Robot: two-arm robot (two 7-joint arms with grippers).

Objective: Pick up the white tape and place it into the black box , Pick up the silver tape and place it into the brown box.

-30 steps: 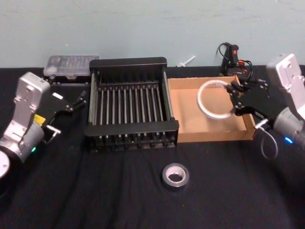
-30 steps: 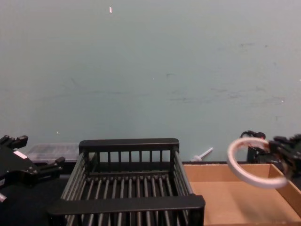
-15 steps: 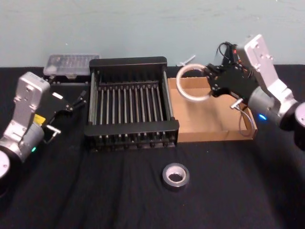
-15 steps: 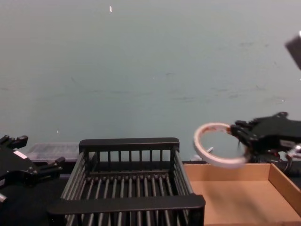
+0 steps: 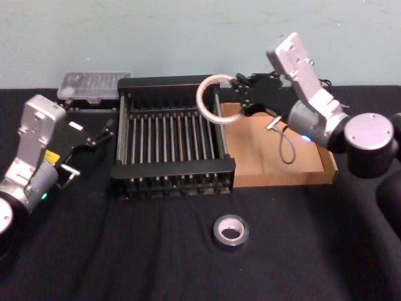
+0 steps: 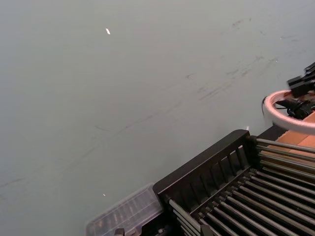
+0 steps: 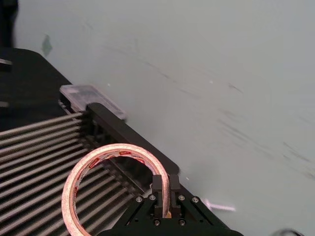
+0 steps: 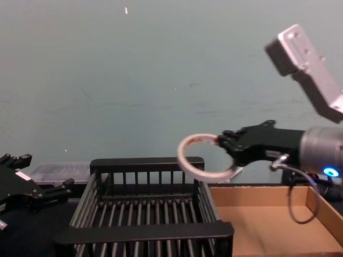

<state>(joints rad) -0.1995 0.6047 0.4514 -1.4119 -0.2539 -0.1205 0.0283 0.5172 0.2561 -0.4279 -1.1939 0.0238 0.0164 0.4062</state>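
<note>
Head view has the white tape, a thin white ring with red print on its inner face, held in the air above the right rim of the black box, a black slatted plastic crate. The right pincer is clenched on the ring's edge; the right wrist view shows both fingers pinching the band. The ring is not yet released, so step 1 seems about halfway done.

The silver tape, a dark grey roll with a pale core, lies flat on the black surface, near the front and untouched. The brown box, a shallow tan cardboard tray, holds nothing, so step 2 remains.

The left pincer is parked left of the crate, its fingers apart.
</note>
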